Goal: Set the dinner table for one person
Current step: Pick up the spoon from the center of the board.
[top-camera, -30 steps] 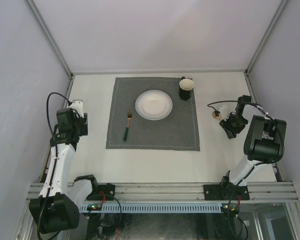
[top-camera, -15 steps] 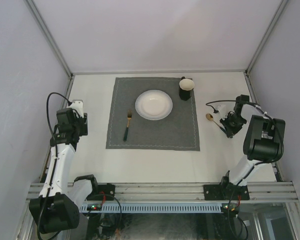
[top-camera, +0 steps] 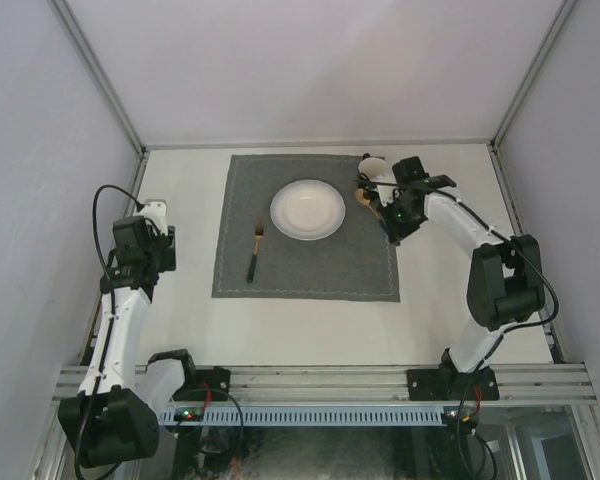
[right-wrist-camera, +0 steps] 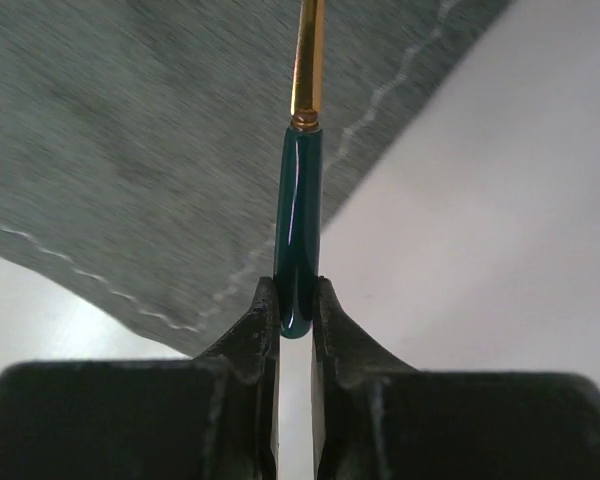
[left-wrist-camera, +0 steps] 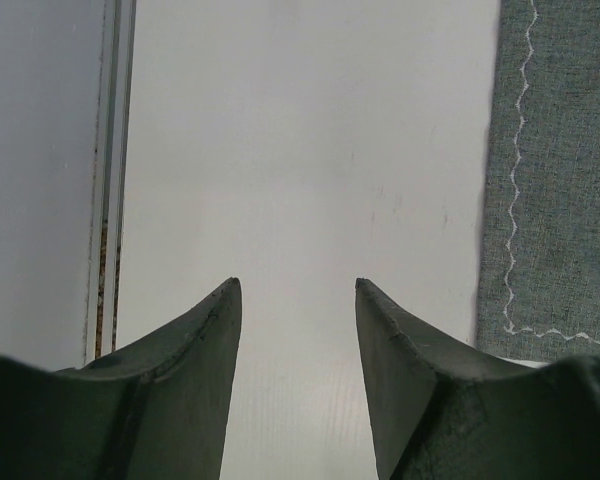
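Surface: dinner table (top-camera: 180, 320), off-white and railed, stretches away from both arm bases, and the grey mat (top-camera: 310, 265) lies square in the middle of it.
Left gripper (left-wrist-camera: 298, 300): parked just off the mat's left edge, fingers spread with nothing between them, only bare tabletop below.
Fork (top-camera: 254, 252): lies on the mat's left half, tines toward the far edge, already looking set.
Right gripper (right-wrist-camera: 296, 300): big move here! A second ago it was low over the table well right of the mat; now it has swung in over the mat's right edge, fingers pressed tight on a green handle.
Spoon (right-wrist-camera: 300, 220): carried in that pinch by its green end, with the gold stem running ahead across the mat's stitched border.
Plate (top-camera: 307, 209): white and empty, at the mat's far centre, left of the incoming spoon.
Cup (top-camera: 372, 165): dark, at the mat's far right corner, partly hidden behind the arm.
Meaning: the pickup looks done. By my read, laying the spoon down on the mat's right strip is what remains, and the cup sits close enough to need care.
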Robot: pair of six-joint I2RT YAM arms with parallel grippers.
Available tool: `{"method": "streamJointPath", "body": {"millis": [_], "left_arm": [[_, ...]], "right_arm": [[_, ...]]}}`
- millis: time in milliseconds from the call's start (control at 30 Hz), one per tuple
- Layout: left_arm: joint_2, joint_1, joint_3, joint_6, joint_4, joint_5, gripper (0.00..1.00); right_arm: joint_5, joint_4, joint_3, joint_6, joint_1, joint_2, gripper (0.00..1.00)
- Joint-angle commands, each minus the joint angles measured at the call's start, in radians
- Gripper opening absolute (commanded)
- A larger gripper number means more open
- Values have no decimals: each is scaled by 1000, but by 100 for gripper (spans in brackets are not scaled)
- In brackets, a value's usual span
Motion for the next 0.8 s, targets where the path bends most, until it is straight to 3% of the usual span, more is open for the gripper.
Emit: {"method": "streamJointPath", "body": {"millis": [0,233,367,400,567,767], "left_arm": [[-28,9,18,11,18,17,54],[-30,10,14,12,23,0,54],[-25,10,14,13,24,0,54],[-27,9,13,13,24,0,54],[-35,10,10,14,23,-3,54],[-37,9,3,18,24,-25,54]], "right_arm": [[30,-42,33,276,77,-55,0],[166,69,-76,471,186,-207,0],[586,85,-116,671,378,-247,0],[620,83,-116,695,418,-251,0],[546,68,-87,820,511,-197,0],[539,-2,13,932,523,-44,0]]}}
